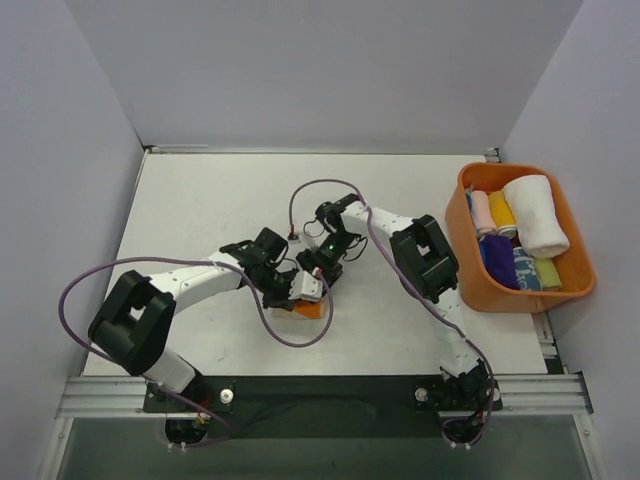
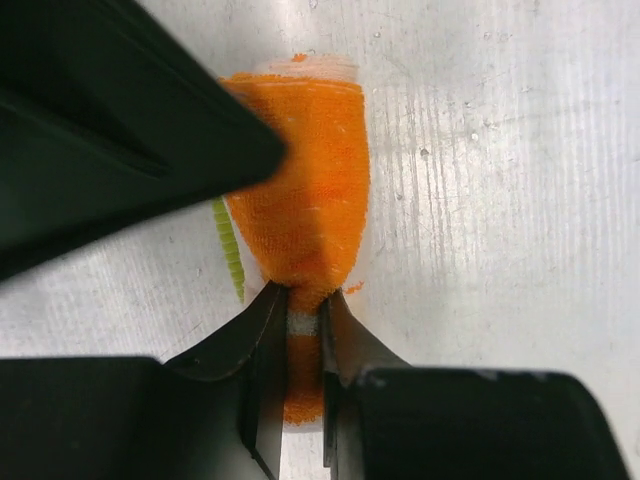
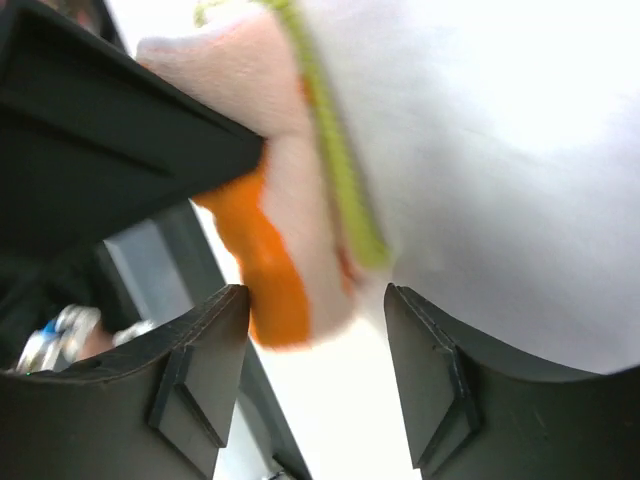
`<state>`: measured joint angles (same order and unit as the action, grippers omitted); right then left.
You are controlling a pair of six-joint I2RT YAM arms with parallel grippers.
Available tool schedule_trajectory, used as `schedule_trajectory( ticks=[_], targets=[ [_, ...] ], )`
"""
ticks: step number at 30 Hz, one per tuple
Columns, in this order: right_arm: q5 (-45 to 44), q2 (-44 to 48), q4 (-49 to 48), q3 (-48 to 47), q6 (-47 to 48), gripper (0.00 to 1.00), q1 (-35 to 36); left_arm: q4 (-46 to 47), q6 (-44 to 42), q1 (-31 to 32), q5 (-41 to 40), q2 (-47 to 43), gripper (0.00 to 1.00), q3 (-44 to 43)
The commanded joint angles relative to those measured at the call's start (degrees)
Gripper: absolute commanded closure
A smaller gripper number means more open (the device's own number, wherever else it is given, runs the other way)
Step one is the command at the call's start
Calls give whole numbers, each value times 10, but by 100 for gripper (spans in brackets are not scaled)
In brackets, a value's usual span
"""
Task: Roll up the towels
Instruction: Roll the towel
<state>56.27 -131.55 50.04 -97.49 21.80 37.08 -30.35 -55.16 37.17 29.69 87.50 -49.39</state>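
Note:
A small cream towel with orange blotches lies bunched on the table between the two grippers. In the left wrist view it is an orange roll with a green edge strip. My left gripper is shut on the roll's near end, its jaws pinching the cloth; in the top view the left gripper sits over the towel. My right gripper is open, with the towel's orange and cream end hanging between its fingers, touching the left one. In the top view the right gripper is just beyond the towel.
An orange plastic bin stands at the right edge of the table. It holds a large white rolled towel and several small coloured rolls. Purple cables loop from both arms over the table.

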Motion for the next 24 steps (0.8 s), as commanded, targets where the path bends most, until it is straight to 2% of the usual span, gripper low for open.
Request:
schedule_trajectory(
  ticks=[1, 4, 8, 13, 15, 18, 19, 23, 24],
  targets=[
    [-83, 80, -23, 5, -22, 43, -59, -117, 13, -21, 32, 64, 89, -16],
    [-119, 179, -78, 48, -60, 43, -94, -163, 15, -76, 75, 115, 91, -59],
    [-165, 280, -136, 139, -83, 44, -112, -211, 13, -115, 116, 186, 92, -116],
    [-198, 442, -168, 242, -70, 56, -99, -264, 3, -142, 144, 270, 93, -187],
    [-215, 491, -161, 258, -40, 63, -59, -278, 2, -144, 150, 290, 93, -204],
    [-278, 527, -142, 273, 13, 67, 7, -299, 3, -152, 162, 323, 93, -232],
    [-315, 529, -138, 274, 20, 67, 52, -309, 3, -155, 164, 336, 93, -238],
    [-390, 493, -136, 268, 48, 61, 137, -324, 4, -163, 169, 362, 93, -263],
    [-414, 484, -142, 265, 53, 56, 157, -328, 4, -163, 170, 366, 93, -265]
  ],
)
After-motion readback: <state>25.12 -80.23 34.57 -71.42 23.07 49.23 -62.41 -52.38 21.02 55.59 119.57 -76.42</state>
